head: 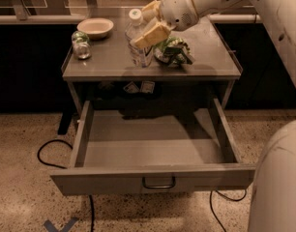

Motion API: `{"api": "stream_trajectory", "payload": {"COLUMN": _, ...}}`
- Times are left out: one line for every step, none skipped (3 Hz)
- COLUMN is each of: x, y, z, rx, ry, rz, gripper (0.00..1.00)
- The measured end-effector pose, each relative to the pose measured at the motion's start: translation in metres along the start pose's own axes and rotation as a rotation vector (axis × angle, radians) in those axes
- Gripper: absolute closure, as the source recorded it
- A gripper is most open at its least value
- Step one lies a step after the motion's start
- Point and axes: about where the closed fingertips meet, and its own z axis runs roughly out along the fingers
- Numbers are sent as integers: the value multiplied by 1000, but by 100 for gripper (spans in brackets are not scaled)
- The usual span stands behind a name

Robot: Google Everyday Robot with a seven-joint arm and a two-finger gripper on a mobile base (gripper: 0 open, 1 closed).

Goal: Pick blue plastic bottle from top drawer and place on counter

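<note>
A: Where's the bottle (140,56)?
B: Pinched in the gripper (142,25), upright over the surface (109,64), clear of the drawer (148,151).
A: Risk?
B: Released too high, it could topple and roll off; the green bag (173,51) sits just beside

Pale bowl (95,27), stubby can (81,47), green bag (173,51)

Your counter (206,64) carries a pale bowl (95,28) back left, a small can (81,46) just in front of it, and a crumpled green bag (173,52) near the middle. The gripper (142,25) is over the middle too, clamped on the bottle (140,55) beside that bag.
</note>
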Motion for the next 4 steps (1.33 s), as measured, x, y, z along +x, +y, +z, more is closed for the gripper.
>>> {"api": "stream_trajectory", "payload": {"x": 0, "y": 0, "z": 0, "rx": 0, "ry": 0, "rz": 0, "gripper": 100}}
{"api": "stream_trajectory", "payload": {"x": 8, "y": -9, "z": 4, "rx": -30, "ry": -54, "rz": 46, "gripper": 100}}
{"api": "stream_trajectory", "payload": {"x": 9, "y": -21, "z": -1, "rx": -15, "ry": -86, "rz": 42, "gripper": 100}}
{"api": "stream_trajectory", "payload": {"x": 8, "y": -21, "z": -2, "rx": -14, "ry": -85, "rz": 40, "gripper": 100}}
